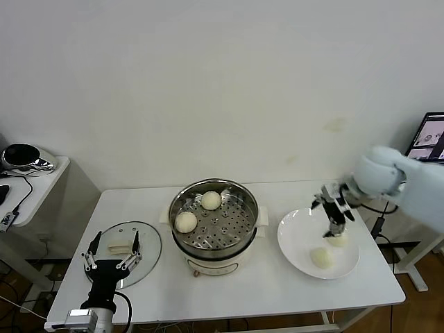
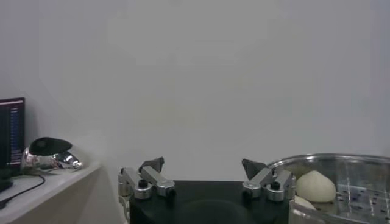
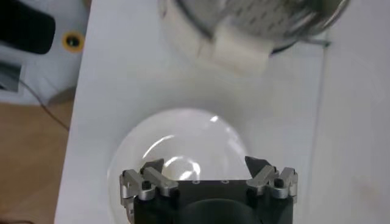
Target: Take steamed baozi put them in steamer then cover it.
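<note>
Your right gripper (image 1: 337,220) is hanging over the flat white round plate (image 1: 295,239) with its jaws standing wide and nothing between them. Directly under its fingertips one small round cream-white dough bun (image 1: 338,240) is lying in the right part of the plate, so for this bun the move is almost straight down. A second bun of the same kind (image 1: 320,257) is lying on the plate a little nearer to you and toward the steamer side of the tool. A bun is round, so no long axis matters; I judge you can close from any angle.

The round shiny stainless-steel steamer (image 1: 180,206) with its perforated tray is standing on its cream-white base to the left of this gripper, across a strip of bare white table (image 1: 277,284). Two buns (image 1: 211,200) are already sitting on the tray, near its far and left parts. Two of four are in, so the task looks about half done.

Your left gripper (image 1: 111,252) is waiting high, also wide open and empty, at the near edge of the round clear glass lid (image 1: 149,243) with the cream-white handle, which is lying flat on the table just left of the steamer. The right arm is clearly nearer to the plate, the left arm to the lid.
</note>
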You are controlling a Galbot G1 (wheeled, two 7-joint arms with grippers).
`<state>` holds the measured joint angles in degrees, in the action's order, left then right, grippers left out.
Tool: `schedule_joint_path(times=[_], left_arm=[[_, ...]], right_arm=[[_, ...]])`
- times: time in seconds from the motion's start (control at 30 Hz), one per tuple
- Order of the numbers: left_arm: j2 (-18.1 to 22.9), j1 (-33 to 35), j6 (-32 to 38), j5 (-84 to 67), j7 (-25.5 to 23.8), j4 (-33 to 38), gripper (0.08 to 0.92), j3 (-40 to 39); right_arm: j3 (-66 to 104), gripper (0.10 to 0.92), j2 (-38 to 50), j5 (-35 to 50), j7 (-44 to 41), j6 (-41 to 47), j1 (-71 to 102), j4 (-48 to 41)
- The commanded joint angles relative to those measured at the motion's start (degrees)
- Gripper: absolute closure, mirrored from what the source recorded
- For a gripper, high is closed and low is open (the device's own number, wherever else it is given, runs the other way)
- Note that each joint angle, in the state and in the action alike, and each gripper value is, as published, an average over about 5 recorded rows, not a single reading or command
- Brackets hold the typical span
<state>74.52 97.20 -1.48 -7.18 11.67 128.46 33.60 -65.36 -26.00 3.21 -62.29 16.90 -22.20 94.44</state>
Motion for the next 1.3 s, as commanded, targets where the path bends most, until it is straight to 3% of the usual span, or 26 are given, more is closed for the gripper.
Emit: schedule_joint_path(times=[0.03, 0.37, 0.67, 1.07, 1.17, 1.3], left_arm=[[0.16, 0.19, 0.04, 0.6, 0.04, -0.1, 0.177, -0.03], [0.58, 0.8, 0.09, 1.25, 0.11, -0.12, 0.177, 0.21], [0.71, 0.9, 0.14, 1.36, 0.12, -0.36, 0.177, 0.42], [0.57, 0.56, 0.24, 1.42, 0.12, -1.37, 0.177, 0.4], [0.62, 0.47, 0.27, 1.41, 0.13, -1.51, 0.177, 0.37], [0.65, 0.36, 0.3, 1.37, 0.13, -1.59, 0.177, 0.37]], right_arm=[[12.02, 0.203, 6.43, -8.65, 0.63, -4.37, 19.25, -0.08], [20.08, 0.203, 1.27, -12.36, 4.19, -5.71, 31.1, -6.6], [21.63, 0.203, -3.39, -13.58, 5.81, -6.82, 32.53, -13.39], [21.72, 0.203, -7.91, -13.42, 6.56, -6.46, 32.65, -16.14], [21.3, 0.225, -8.25, -13.18, 6.16, -6.09, 31.8, -16.39], [20.77, 0.318, -8.09, -12.8, 5.48, -5.64, 31.08, -16.28]])
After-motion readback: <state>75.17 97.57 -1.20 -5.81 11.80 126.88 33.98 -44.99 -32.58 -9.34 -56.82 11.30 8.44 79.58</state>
